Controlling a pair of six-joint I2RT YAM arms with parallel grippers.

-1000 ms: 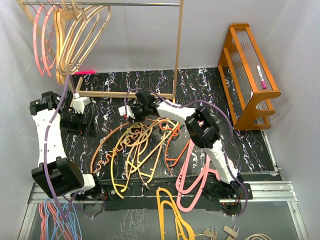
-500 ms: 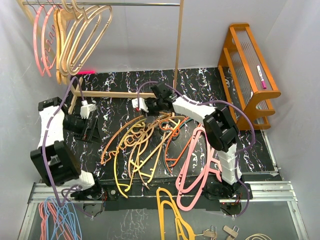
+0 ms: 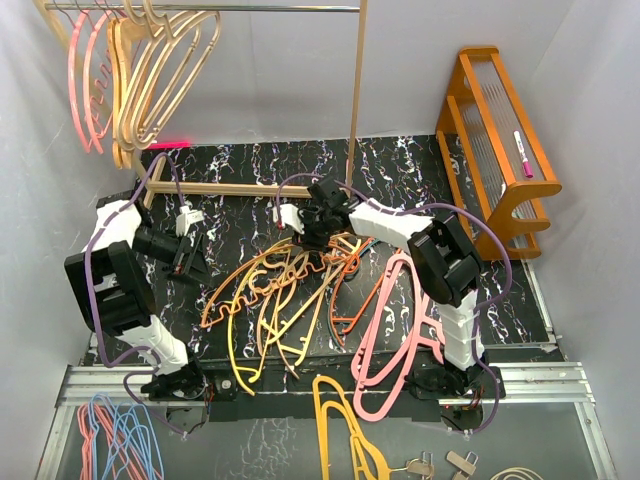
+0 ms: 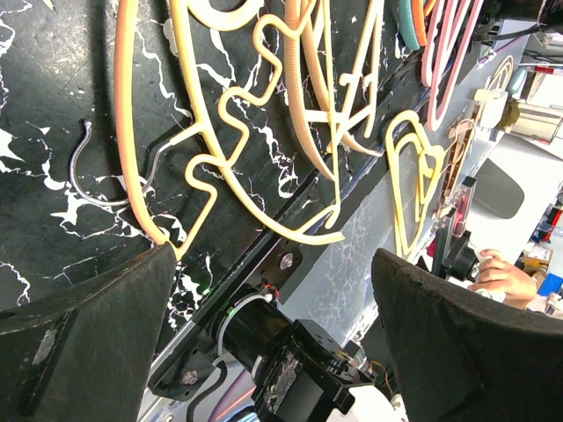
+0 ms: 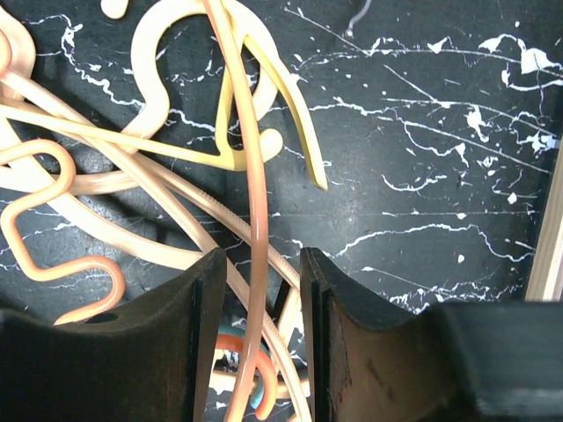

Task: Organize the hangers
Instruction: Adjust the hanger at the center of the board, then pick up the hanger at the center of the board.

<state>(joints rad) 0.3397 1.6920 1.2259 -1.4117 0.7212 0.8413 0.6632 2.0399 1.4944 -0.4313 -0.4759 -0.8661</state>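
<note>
- The loose hangers [image 3: 285,290] lie in a tangled heap on the black mat [image 3: 250,165], between the two arms. A pair of pink hangers [image 3: 385,335] lies at the heap's right side, near the right arm's base.
- Other pink and tan hangers, the hung hangers [image 3: 150,70], hang on the rail [image 3: 260,8] at the back left.
- The right gripper [image 3: 312,236] sits low over the heap's far edge.
- In its wrist view the fingers [image 5: 141,343] stand slightly parted. The thin bar of a salmon hanger [image 5: 255,167] runs straight between them with a sliver of gap on each side, so the claw is released, not clenched on it.
- The left gripper [image 3: 192,262] is at the heap's left edge, its jaws spread wide with nothing between them.
- In the left wrist view a tan hanger [image 4: 296,70] lies on the mat beyond the gap.
- An orange hanger [image 4: 121,114] runs down to one fingertip. Whether it touches cannot be told.
- A mustard-yellow hanger [image 3: 345,420] lies past the mat's front edge, and a blue-and-pink bunch [image 3: 115,440] lies off its near-left corner.
</note>
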